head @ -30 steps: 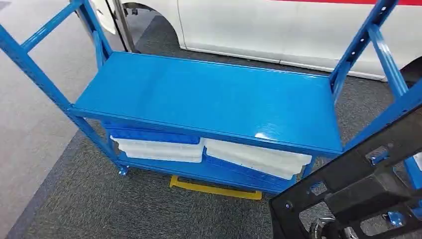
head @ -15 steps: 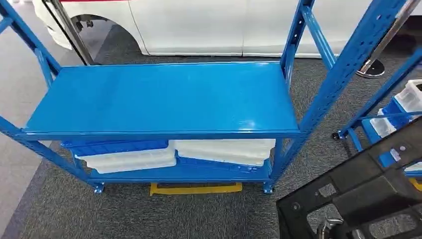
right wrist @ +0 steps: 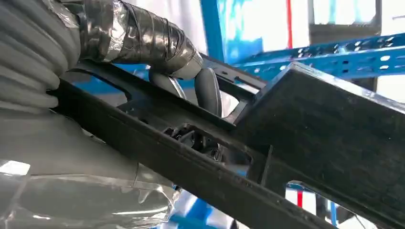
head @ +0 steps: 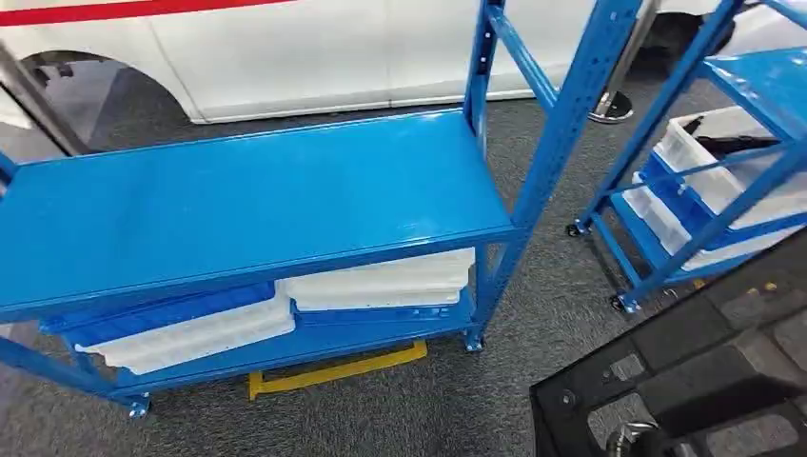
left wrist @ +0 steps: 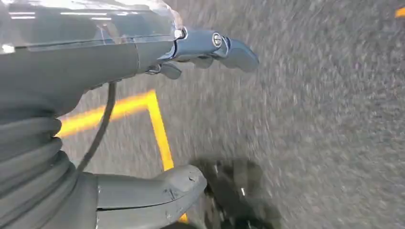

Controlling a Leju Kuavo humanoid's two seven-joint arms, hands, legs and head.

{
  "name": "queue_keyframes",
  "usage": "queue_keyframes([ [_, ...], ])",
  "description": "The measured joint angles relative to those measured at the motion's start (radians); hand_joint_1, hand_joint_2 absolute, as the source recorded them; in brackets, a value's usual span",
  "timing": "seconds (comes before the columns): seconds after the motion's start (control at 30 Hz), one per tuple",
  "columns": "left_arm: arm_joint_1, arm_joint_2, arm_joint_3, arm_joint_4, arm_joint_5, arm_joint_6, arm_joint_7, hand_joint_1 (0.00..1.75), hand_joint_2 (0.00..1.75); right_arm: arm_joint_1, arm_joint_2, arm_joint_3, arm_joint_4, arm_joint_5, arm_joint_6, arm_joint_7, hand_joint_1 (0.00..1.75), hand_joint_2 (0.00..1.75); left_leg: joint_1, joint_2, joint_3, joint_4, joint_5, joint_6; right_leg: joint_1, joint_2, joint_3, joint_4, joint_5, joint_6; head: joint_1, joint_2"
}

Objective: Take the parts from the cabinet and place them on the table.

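A large black plastic frame part [head: 685, 367] with cut-out openings fills the lower right of the head view. My right hand [right wrist: 162, 67] grips it, fingers wrapped over one of its bars, and the part [right wrist: 329, 138] runs across the right wrist view. A bit of that hand [head: 630, 441] shows under the part. My left hand [left wrist: 143, 52] hangs over the grey carpet, fingers straight, thumb [left wrist: 162, 188] apart, holding nothing. Ahead stands a blue rack with a bare blue shelf [head: 247, 200].
White and blue trays [head: 381, 281] lie stacked on the rack's lower shelf. A second blue rack [head: 666, 238] with white bins [head: 709, 162] stands at the right. A white vehicle [head: 285, 57] is behind. Yellow tape [head: 333, 371] marks the carpet. A round stand base [head: 611, 107] sits between the racks.
The camera has swung to the right: the blue rack slides left in the picture and the second rack comes into view. The black part stays in my right hand.
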Motion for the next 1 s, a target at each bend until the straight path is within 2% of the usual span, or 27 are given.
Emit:
queue_keyframes([
  [0.03, 0.003, 0.000, 0.000, 0.000, -0.006, -0.002, -0.011, 0.00, 1.75, 0.003, 0.000, 0.003, 0.000, 0.003, -0.011, 0.000, 1.75, 1.75, -0.002, 0.018, -0.002, 0.001, -0.001, 0.000, -0.003, -0.011, -0.031, 0.070, -0.033, 0.002, -0.001, 0.000],
  [0.07, 0.004, 0.000, -0.002, 0.000, -0.009, -0.010, -0.028, 0.00, 1.75, 0.010, 0.000, 0.006, -0.003, 0.003, -0.016, 0.000, 1.75, 1.75, -0.003, 0.039, -0.005, 0.002, -0.002, 0.000, -0.006, -0.016, -0.055, 0.128, -0.052, 0.007, 0.000, 0.000],
  [0.1, 0.004, 0.000, -0.004, 0.000, -0.015, -0.016, -0.045, 0.00, 1.75, 0.015, 0.000, 0.009, -0.006, 0.003, -0.017, 0.000, 1.75, 1.75, -0.003, 0.056, -0.006, 0.002, -0.003, -0.001, -0.009, -0.019, -0.053, 0.133, -0.044, 0.010, 0.000, 0.000],
  [0.13, 0.003, 0.000, -0.006, 0.000, -0.016, -0.019, -0.052, 0.00, 1.75, 0.017, 0.000, 0.011, -0.006, 0.003, -0.017, 0.000, 1.75, 1.75, -0.002, 0.064, -0.006, 0.003, -0.004, -0.003, -0.011, -0.021, -0.042, 0.116, -0.030, 0.012, 0.000, 0.000],
  [0.17, 0.003, 0.000, -0.007, 0.000, -0.018, -0.021, -0.059, 0.00, 1.75, 0.018, 0.000, 0.013, -0.006, 0.004, -0.016, 0.000, 1.75, 1.75, -0.001, 0.072, -0.006, 0.003, -0.005, -0.004, -0.012, -0.024, -0.024, 0.088, -0.013, 0.013, 0.000, 0.000],
  [0.2, 0.001, -0.001, -0.008, 0.000, -0.018, -0.024, -0.065, 0.00, 1.75, 0.020, 0.000, 0.015, -0.006, 0.005, -0.014, 0.000, 1.75, 1.75, -0.001, 0.082, -0.005, 0.004, -0.006, -0.007, -0.014, -0.031, 0.013, 0.027, 0.018, 0.014, 0.000, 0.000],
  [0.23, 0.000, -0.004, -0.009, 0.000, -0.019, -0.024, -0.072, 0.00, 1.75, 0.023, 0.000, 0.018, -0.006, 0.005, -0.010, 0.000, 1.75, 1.75, 0.000, 0.095, -0.003, 0.008, -0.010, -0.012, -0.016, -0.050, 0.072, -0.071, 0.056, 0.014, 0.000, 0.000],
  [0.27, -0.002, -0.005, -0.009, 0.000, -0.019, -0.023, -0.074, 0.00, 1.75, 0.024, 0.000, 0.022, -0.008, 0.003, -0.003, 0.000, 1.75, 1.75, -0.002, 0.105, 0.003, 0.013, -0.015, -0.020, -0.013, -0.109, 0.117, -0.154, 0.059, 0.010, 0.000, 0.000],
  [0.3, -0.001, -0.005, -0.009, 0.000, -0.017, -0.021, -0.070, 0.00, 1.75, 0.022, 0.000, 0.024, -0.007, 0.002, 0.003, 0.000, 1.75, 1.75, -0.008, 0.113, 0.000, 0.018, -0.021, -0.027, -0.008, -0.115, 0.119, -0.154, 0.061, 0.002, -0.001, 0.000],
  [0.33, -0.002, -0.006, -0.009, 0.000, -0.015, -0.019, -0.062, 0.00, 1.75, 0.023, 0.001, 0.026, -0.008, 0.000, 0.007, 0.000, 1.75, 1.75, -0.007, 0.120, 0.003, 0.018, -0.022, -0.032, -0.004, -0.097, 0.118, -0.151, 0.061, -0.004, -0.001, 0.000],
  [0.4, -0.007, -0.008, -0.007, 0.000, -0.011, -0.013, -0.035, 0.00, 1.75, 0.025, 0.002, 0.027, -0.008, 0.000, 0.016, 0.000, 1.75, 1.75, -0.007, 0.141, 0.015, 0.016, -0.021, -0.040, 0.000, -0.076, 0.111, -0.150, 0.063, -0.015, -0.001, 0.000],
  [0.43, -0.009, -0.008, -0.007, 0.000, -0.011, -0.008, -0.021, 0.00, 1.75, 0.025, 0.002, 0.028, -0.008, 0.000, 0.019, 0.000, 1.75, 1.75, -0.005, 0.150, 0.016, 0.018, -0.025, -0.045, -0.007, -0.064, 0.112, -0.158, 0.068, -0.024, -0.001, 0.000],
  [0.47, -0.010, -0.008, -0.006, 0.000, -0.015, -0.003, 0.006, 0.00, 1.75, 0.026, 0.003, 0.030, -0.008, 0.001, 0.023, 0.000, 1.75, 1.75, 0.002, 0.113, 0.012, 0.032, -0.043, -0.052, -0.009, -0.054, 0.115, -0.163, 0.074, -0.032, -0.001, 0.000],
  [0.5, -0.008, -0.008, -0.006, 0.000, -0.016, 0.000, 0.021, 0.00, 1.75, 0.024, 0.005, 0.032, -0.008, 0.001, 0.026, 0.000, 1.75, 1.75, 0.003, 0.065, -0.010, 0.080, -0.081, -0.054, -0.010, -0.046, 0.112, -0.164, 0.077, -0.039, -0.001, 0.000],
  [0.53, -0.007, -0.008, -0.005, 0.000, -0.016, 0.000, 0.034, 0.00, 1.75, 0.023, 0.006, 0.034, -0.008, 0.001, 0.030, 0.000, 1.75, 1.75, 0.005, 0.038, -0.044, 0.154, -0.122, -0.056, -0.009, -0.035, 0.108, -0.164, 0.079, -0.043, -0.001, 0.000],
  [0.6, -0.001, -0.008, -0.003, 0.000, -0.015, 0.000, 0.044, 0.00, 1.75, 0.023, 0.006, 0.042, -0.006, -0.001, 0.033, 0.000, 1.75, 1.75, 0.006, 0.020, -0.117, 0.309, -0.182, -0.058, -0.003, -0.009, 0.103, -0.163, 0.082, -0.047, -0.001, 0.000],
  [0.63, 0.002, -0.008, -0.002, 0.000, -0.015, 0.000, 0.045, 0.00, 1.75, 0.023, 0.006, 0.045, -0.004, -0.001, 0.034, 0.000, 1.75, 1.75, 0.006, 0.019, -0.131, 0.336, -0.176, -0.058, -0.001, 0.007, 0.102, -0.161, 0.083, -0.048, -0.001, 0.000],
  [0.67, 0.002, -0.008, -0.002, 0.000, -0.015, -0.001, 0.045, 0.00, 1.75, 0.023, 0.006, 0.047, -0.003, -0.001, 0.034, 0.000, 1.75, 1.75, 0.006, 0.017, -0.122, 0.311, -0.147, -0.054, 0.001, 0.022, 0.102, -0.159, 0.083, -0.048, -0.001, 0.000],
  [0.7, 0.002, -0.008, 0.000, 0.000, -0.015, -0.001, 0.045, 0.00, 1.75, 0.023, 0.006, 0.048, -0.003, -0.001, 0.036, 0.000, 1.75, 1.75, 0.005, 0.014, -0.092, 0.243, -0.100, -0.048, 0.002, 0.036, 0.102, -0.157, 0.083, -0.048, -0.001, 0.000],
  [0.73, 0.001, -0.008, 0.000, 0.000, -0.015, -0.001, 0.045, 0.00, 1.75, 0.023, 0.006, 0.049, -0.002, -0.001, 0.036, 0.000, 1.75, 1.75, 0.005, -0.003, -0.050, 0.149, -0.049, -0.041, 0.003, 0.051, 0.103, -0.155, 0.083, -0.048, -0.001, 0.000],
  [0.77, 0.002, -0.008, 0.002, 0.000, -0.015, -0.001, 0.045, 0.00, 1.75, 0.022, 0.006, 0.050, -0.002, -0.001, 0.036, 0.000, 1.75, 1.75, 0.005, -0.043, -0.014, 0.066, -0.014, -0.034, 0.002, 0.062, 0.102, -0.153, 0.084, -0.046, -0.001, 0.000],
  [0.8, 0.001, -0.005, 0.002, 0.000, -0.015, -0.001, 0.045, 0.00, 1.75, 0.022, 0.006, 0.053, -0.002, -0.001, 0.037, 0.000, 1.75, 1.75, 0.005, -0.091, -0.004, 0.039, -0.028, -0.030, 0.004, 0.071, 0.098, -0.151, 0.086, -0.040, 0.000, 0.000],
  [0.87, 0.002, -0.005, 0.002, 0.000, -0.015, -0.002, 0.045, 0.00, 1.75, 0.022, 0.007, 0.055, -0.002, -0.001, 0.038, 0.000, 1.75, 1.75, 0.000, -0.072, -0.005, 0.027, -0.027, -0.031, -0.005, 0.098, 0.085, -0.150, 0.094, -0.026, -0.001, 0.000],
  [0.9, 0.001, -0.005, 0.002, 0.000, -0.014, -0.002, 0.045, 0.00, 1.75, 0.023, 0.008, 0.055, -0.002, -0.001, 0.038, 0.000, 1.75, 1.75, -0.002, -0.063, -0.003, 0.027, -0.025, -0.028, -0.008, 0.110, 0.083, -0.153, 0.098, -0.018, -0.002, 0.000],
  [0.93, -0.001, -0.006, 0.003, 0.000, -0.015, -0.002, 0.045, 0.00, 1.75, 0.024, 0.008, 0.055, -0.002, -0.001, 0.037, 0.000, 1.75, 1.75, 0.001, -0.048, 0.002, 0.014, -0.016, -0.021, -0.004, 0.126, 0.078, -0.158, 0.104, -0.008, -0.001, 0.000],
  [0.97, -0.003, -0.008, 0.003, 0.000, -0.015, -0.003, 0.045, 0.00, 1.75, 0.024, 0.008, 0.055, -0.002, -0.001, 0.037, 0.000, 1.75, 1.75, 0.012, -0.029, 0.005, -0.001, -0.004, -0.018, -0.005, 0.100, 0.077, -0.146, 0.096, -0.009, -0.001, 0.000],
  [1.0, -0.003, -0.008, 0.003, 0.000, -0.015, -0.003, 0.044, 0.00, 1.75, 0.025, 0.008, 0.055, -0.002, -0.001, 0.037, 0.000, 1.75, 1.75, 0.010, -0.018, 0.005, -0.009, 0.001, -0.011, 0.003, 0.035, 0.058, -0.115, 0.064, -0.008, 0.003, 0.000],
])
